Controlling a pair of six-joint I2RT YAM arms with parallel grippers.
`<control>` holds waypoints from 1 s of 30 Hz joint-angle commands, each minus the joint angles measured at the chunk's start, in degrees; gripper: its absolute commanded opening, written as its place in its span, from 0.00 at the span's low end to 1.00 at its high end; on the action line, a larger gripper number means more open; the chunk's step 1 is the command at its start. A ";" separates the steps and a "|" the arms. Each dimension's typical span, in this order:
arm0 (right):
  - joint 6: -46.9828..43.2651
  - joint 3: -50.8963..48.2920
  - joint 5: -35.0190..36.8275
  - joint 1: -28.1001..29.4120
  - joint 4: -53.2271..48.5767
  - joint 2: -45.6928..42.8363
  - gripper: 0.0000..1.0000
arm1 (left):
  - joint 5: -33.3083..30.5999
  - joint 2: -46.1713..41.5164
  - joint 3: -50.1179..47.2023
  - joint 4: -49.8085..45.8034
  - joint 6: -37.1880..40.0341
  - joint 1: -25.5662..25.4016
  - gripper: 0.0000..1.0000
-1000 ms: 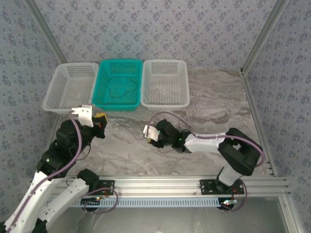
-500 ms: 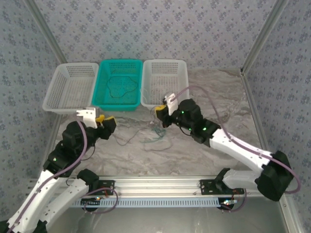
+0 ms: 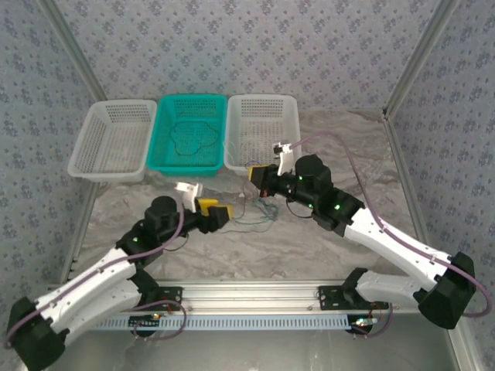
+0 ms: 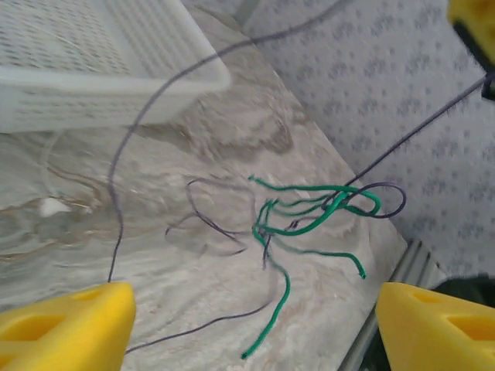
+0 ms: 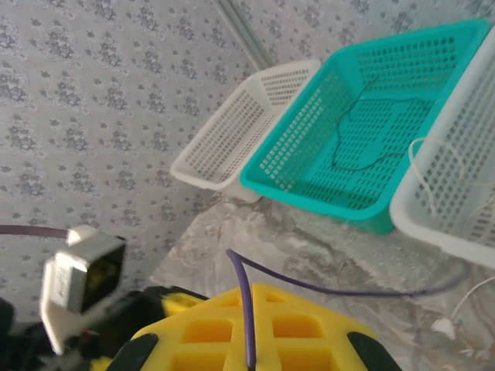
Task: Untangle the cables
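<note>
A tangle of green cable (image 4: 317,210) and thin dark purple cable (image 4: 213,224) lies on the marble table, in the top view (image 3: 257,210) between the two arms. One dark purple strand (image 5: 246,305) rises taut from the tangle into my right gripper (image 5: 249,300), which is shut on it and held above the table in front of the white basket (image 3: 256,176). My left gripper (image 4: 251,317) hangs open over the table just left of the tangle (image 3: 223,213), nothing between its yellow fingers (image 4: 66,325). Another dark cable (image 3: 193,139) lies in the teal basket (image 3: 164,131).
Three baskets line the far edge: white basket (image 3: 100,143), teal in the middle, white basket (image 3: 288,131) on the right with a thin pale wire (image 5: 435,154) in it. Metal frame posts and patterned walls close the sides.
The left arm swung right and down, from beside the teal basket to the tangle. The right gripper rose from the table centre toward the right white basket, pulling a dark strand taut.
</note>
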 commanded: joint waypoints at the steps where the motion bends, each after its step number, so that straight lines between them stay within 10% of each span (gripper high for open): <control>1: 3.46 2.91 -1.70 0.87 1.19 -0.13 0.00 | 0.18 5.16 5.30 5.55 3.16 -3.29 0.86; 7: 4.92 2.82 -2.48 1.18 1.57 -2.03 0.00 | 1.00 15.19 9.98 7.66 11.09 -7.12 0.83; 11: 5.67 2.70 -1.57 1.08 1.15 -3.69 0.00 | -3.69 17.19 9.55 8.70 10.74 -7.85 0.22; 15: 6.00 2.00 1.61 0.64 -0.29 -5.93 0.00 | -7.47 15.24 7.47 8.80 10.34 -8.30 0.00; 21: 7.38 -0.53 8.50 -3.87 -3.68 -11.56 0.00 | -16.00 9.41 4.90 0.28 9.46 -8.21 0.00; 30: 15.93 -4.79 12.04 -25.73 -21.40 -24.95 0.00 | -29.41 -5.52 -1.99 -12.81 1.70 -5.19 0.00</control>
